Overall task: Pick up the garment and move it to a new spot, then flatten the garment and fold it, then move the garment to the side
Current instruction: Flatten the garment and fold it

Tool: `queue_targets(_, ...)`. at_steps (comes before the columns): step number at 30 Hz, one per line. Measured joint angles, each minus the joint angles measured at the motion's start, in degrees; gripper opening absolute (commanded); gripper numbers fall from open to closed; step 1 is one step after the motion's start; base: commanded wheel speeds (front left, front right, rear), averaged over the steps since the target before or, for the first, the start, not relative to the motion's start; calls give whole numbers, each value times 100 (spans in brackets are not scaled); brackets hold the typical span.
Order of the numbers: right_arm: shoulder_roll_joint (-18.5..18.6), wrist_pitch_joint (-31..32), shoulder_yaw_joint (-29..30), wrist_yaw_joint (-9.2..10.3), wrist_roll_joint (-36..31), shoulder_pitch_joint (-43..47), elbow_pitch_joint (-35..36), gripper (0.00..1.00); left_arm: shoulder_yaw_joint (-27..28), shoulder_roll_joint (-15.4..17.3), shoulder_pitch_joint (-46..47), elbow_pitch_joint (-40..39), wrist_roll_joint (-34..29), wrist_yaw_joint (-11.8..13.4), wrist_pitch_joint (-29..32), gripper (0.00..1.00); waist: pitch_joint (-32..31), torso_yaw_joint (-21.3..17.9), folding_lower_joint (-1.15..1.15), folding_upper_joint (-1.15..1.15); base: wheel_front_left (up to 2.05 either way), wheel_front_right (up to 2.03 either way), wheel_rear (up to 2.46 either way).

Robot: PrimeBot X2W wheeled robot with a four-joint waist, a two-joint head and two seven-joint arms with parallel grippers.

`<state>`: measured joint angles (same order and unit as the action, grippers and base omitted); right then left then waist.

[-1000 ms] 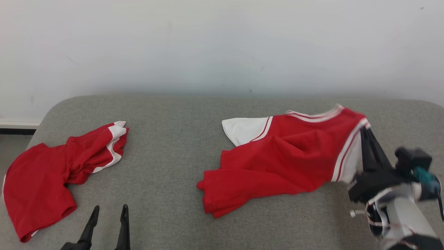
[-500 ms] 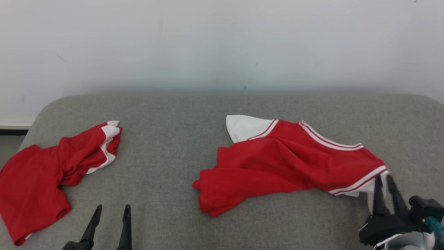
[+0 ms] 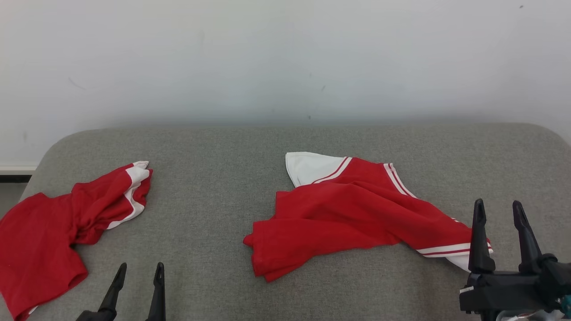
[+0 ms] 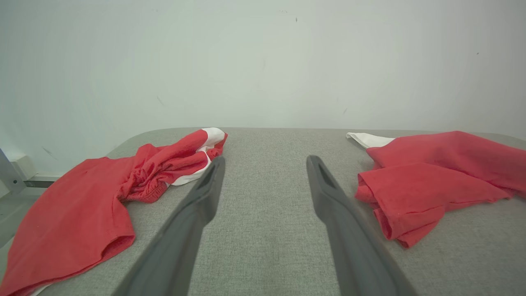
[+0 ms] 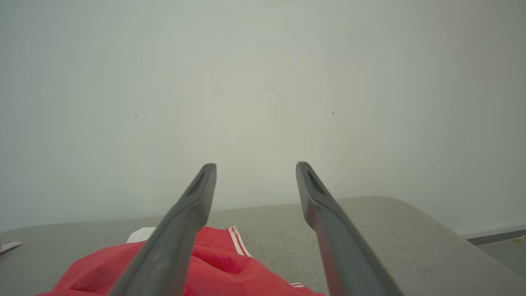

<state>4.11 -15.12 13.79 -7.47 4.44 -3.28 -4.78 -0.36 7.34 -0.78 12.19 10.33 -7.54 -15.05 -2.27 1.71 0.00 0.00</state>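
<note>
The garment [image 3: 352, 218], red with white sleeve and striped trim, lies rumpled on the grey table [image 3: 223, 187], right of centre. My right gripper [image 3: 498, 205] stands open just beyond its near right striped corner, with nothing between the fingers. In the right wrist view the garment [image 5: 213, 271] lies low, behind the left finger of that open gripper [image 5: 255, 166]. My left gripper [image 3: 141, 267] is open at the near edge, apart from any cloth. The left wrist view shows this gripper [image 4: 266, 160] open over bare table, the garment [image 4: 431, 172] to its right.
A second red garment [image 3: 58, 227] with white trim lies bunched at the table's left end, also seen in the left wrist view as a crumpled heap [image 4: 102, 193]. A white wall [image 3: 285, 58] rises behind the table. Bare grey surface separates the two garments.
My right gripper has opened and let go of the garment's striped corner. The lifted corner has dropped onto the table, and the gripper has drawn back toward the near edge. The camera shifted slightly.
</note>
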Motion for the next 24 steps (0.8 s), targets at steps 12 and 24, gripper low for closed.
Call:
queue_targets(12, -112, -1, -608, 0, 31, 1160, 775, 100, 13, 13, -42, -44, -9, 0, 0, 100, 25, -64, 0, 0, 0, 0, 0)
queue_targets(24, -115, -1, -1082, 0, 209, 1469, 388, 100, -67, 15, -44, 21, -15, 0, 0, 100, 36, -144, 0, 0, 0, 0, 0)
